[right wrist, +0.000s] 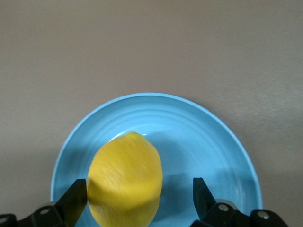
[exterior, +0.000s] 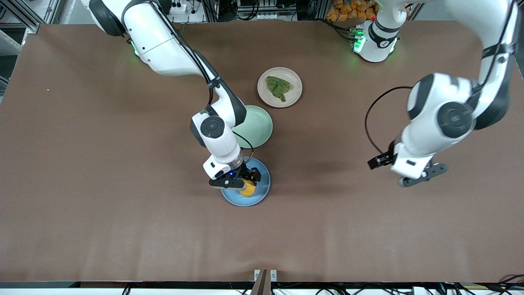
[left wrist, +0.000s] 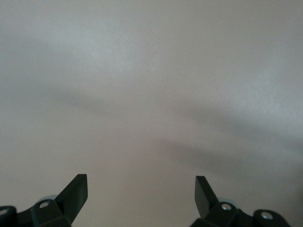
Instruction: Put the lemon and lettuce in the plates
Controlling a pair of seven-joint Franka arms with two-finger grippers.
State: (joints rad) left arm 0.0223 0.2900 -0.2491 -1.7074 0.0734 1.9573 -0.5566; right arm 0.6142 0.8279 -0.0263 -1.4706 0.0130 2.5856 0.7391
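Note:
The yellow lemon [exterior: 248,189] lies in the blue plate [exterior: 263,183], near the middle of the table. My right gripper [exterior: 240,182] is low over this plate, open, with the lemon between its fingers and beside one of them. In the right wrist view the lemon [right wrist: 125,177] rests on the blue plate [right wrist: 199,142] between the spread fingers [right wrist: 75,198] of the right gripper [right wrist: 139,196]. The dark green lettuce [exterior: 279,87] lies in the beige-pink plate [exterior: 294,96], farther from the front camera. My left gripper [exterior: 423,175] is open and empty over bare table toward the left arm's end [left wrist: 141,194].
A pale green plate [exterior: 260,125] stands between the blue and beige-pink plates, partly covered by the right arm. The brown table [exterior: 102,184] is bare around the plates.

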